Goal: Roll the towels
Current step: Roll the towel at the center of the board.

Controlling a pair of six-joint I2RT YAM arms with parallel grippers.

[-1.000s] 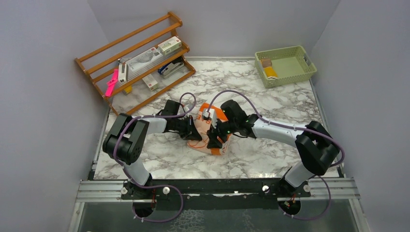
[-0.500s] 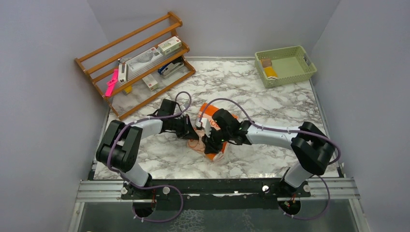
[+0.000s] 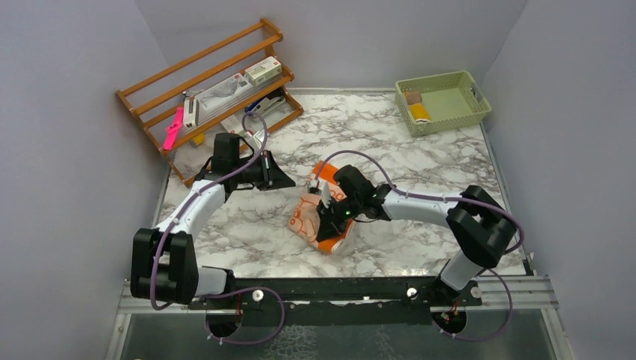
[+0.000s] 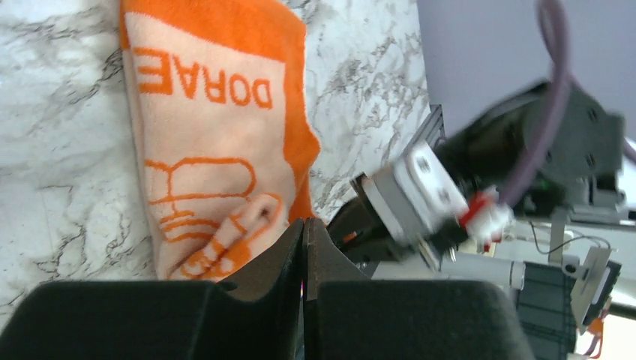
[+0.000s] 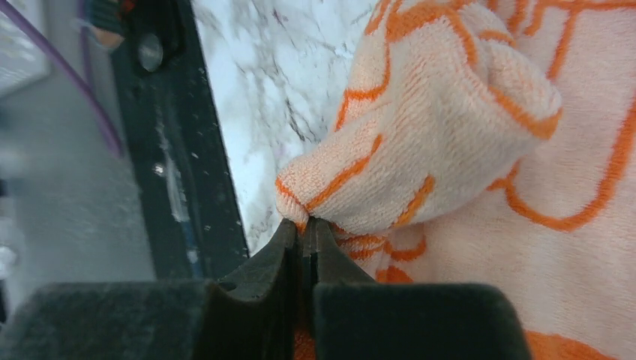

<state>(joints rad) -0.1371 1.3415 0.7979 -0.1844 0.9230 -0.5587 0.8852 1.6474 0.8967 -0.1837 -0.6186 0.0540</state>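
The orange and pale peach towel (image 3: 304,219) lies partly folded on the marble table, mid-front. In the left wrist view, the towel (image 4: 202,150) shows orange lettering and a small raised fold. My right gripper (image 3: 324,222) rests on its right part. The right gripper (image 5: 306,222) is shut on a bunched corner of the towel (image 5: 450,112). My left gripper (image 3: 289,180) hovers up and to the left of the towel, apart from it. The left gripper (image 4: 304,222) is shut with nothing in it. A mustard-yellow roll (image 3: 418,112) that looks like the other towel lies in the basket.
A wooden rack (image 3: 217,90) with boxes and a pink item stands at the back left, close behind my left arm. A pale green basket (image 3: 450,124) sits at the back right. Grey walls close in both sides.
My left gripper has lifted away from the towel and swung back toward the rack. My right gripper has shifted slightly toward the front over the towel and closed on its corner.
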